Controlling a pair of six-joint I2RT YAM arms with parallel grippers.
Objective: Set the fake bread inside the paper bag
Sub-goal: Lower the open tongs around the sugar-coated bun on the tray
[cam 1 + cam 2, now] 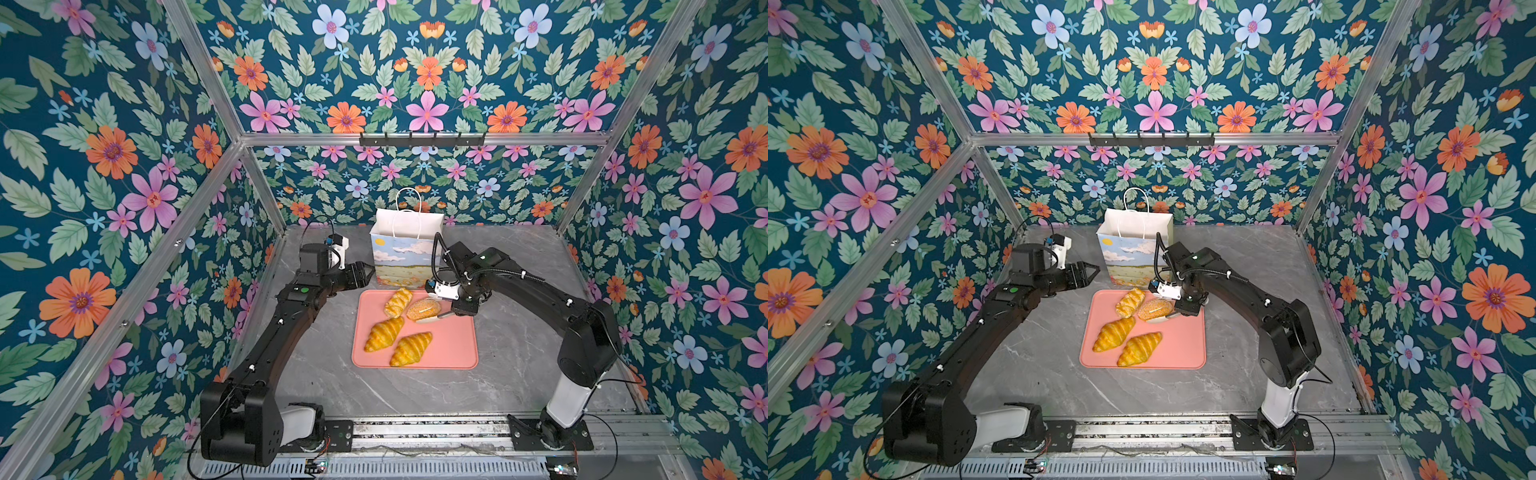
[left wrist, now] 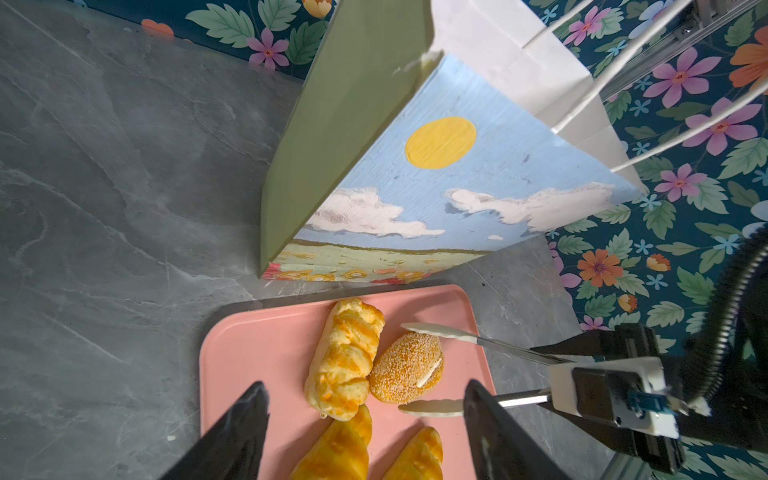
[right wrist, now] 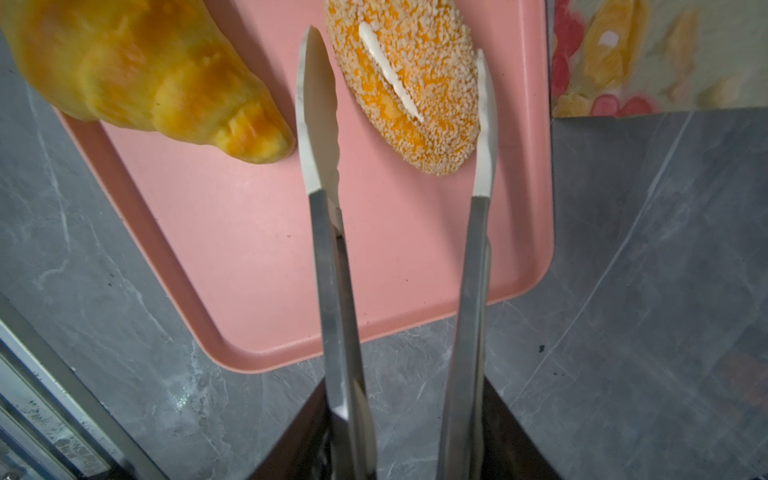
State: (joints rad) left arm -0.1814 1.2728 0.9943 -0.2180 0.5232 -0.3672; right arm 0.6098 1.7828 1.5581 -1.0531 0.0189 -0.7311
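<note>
Right gripper (image 1: 463, 306) is clamped on metal tongs (image 3: 328, 257), whose white tips sit either side of the speckled bun (image 1: 423, 309) at the pink tray's (image 1: 453, 353) one o'clock. Touching the bun at its nine o'clock lies the braided piece (image 1: 398, 302). A croissant (image 1: 384, 333) and a second croissant (image 1: 410, 349) lie toward seven. At the tray's twelve stands the paper bag (image 1: 409, 249), upright. At its eight o'clock hovers the left gripper (image 1: 368, 272), jaws spread, empty.
</note>
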